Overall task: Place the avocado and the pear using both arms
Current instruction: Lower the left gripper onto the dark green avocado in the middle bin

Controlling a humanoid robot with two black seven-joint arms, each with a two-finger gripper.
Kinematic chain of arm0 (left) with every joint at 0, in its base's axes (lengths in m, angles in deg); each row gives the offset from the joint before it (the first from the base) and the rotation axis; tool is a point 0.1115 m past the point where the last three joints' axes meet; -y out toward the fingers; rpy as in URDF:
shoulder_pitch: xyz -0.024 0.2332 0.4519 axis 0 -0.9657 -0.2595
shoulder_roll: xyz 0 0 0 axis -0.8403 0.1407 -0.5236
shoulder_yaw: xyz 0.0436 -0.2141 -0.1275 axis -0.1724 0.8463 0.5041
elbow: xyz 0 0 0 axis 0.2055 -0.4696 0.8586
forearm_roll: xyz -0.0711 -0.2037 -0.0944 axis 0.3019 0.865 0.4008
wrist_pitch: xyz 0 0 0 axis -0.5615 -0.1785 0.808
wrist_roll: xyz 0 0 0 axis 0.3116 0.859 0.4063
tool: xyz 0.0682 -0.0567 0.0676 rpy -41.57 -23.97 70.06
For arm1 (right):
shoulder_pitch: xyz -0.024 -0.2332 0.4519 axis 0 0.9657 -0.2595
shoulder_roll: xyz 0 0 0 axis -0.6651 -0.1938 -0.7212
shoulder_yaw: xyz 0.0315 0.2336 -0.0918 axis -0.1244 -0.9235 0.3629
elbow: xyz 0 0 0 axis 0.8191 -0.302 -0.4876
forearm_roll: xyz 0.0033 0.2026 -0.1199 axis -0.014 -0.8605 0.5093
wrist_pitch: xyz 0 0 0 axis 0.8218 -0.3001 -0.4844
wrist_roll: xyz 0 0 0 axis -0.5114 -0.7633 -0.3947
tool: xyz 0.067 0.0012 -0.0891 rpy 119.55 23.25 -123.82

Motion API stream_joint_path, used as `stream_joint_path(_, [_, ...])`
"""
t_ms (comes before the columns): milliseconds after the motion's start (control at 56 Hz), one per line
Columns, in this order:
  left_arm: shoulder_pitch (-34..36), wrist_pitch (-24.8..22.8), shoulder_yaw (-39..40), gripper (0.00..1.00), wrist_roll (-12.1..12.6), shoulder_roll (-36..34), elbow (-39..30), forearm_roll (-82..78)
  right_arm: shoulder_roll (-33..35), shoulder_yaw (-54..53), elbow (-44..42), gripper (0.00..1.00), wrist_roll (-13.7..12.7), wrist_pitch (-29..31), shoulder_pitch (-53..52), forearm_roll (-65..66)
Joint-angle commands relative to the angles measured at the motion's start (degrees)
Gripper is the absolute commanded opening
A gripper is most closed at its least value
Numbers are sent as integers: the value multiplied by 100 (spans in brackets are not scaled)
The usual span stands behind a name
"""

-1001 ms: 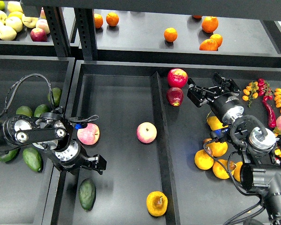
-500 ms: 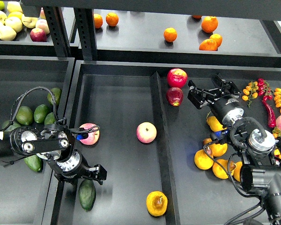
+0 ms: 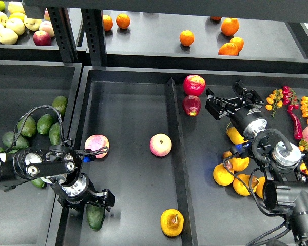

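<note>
My left gripper (image 3: 92, 201) hangs just over the avocado (image 3: 95, 217) at the tray's near-left corner, fingers too dark to tell apart, while my right gripper (image 3: 227, 102) stands spread and empty, well apart from the pear (image 3: 172, 222).

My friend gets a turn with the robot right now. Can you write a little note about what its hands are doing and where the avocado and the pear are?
Left gripper: low in the middle tray, right above the avocado. I can't tell if it is open or shut, or whether it touches the fruit.
Right gripper: open, holding nothing, up in the right tray near a dark red apple.
Pear: lying alone at the near end of the middle tray, brown blotch showing.
Done: nothing placed yet; both fruits still lie in the middle tray, neither one gripped as far as I can see.
Left: pick up the avocado and the pear and place them.
</note>
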State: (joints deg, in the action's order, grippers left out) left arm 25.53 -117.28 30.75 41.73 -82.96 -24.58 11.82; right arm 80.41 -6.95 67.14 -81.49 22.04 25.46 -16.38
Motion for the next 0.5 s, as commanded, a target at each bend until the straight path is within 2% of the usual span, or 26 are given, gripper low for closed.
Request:
stream_joint_path(0, [0, 1, 2, 97, 0, 78, 40, -11, 0, -8, 15, 100, -9, 0, 9, -5])
stream_joint_path(232, [-18, 1, 2, 96, 0, 175, 233, -11, 0, -8, 42, 100, -26, 0, 44, -14])
stream_joint_path(483, [-211, 1, 90, 82, 0, 236, 427, -28, 0, 1, 59, 100, -35, 0, 88, -14])
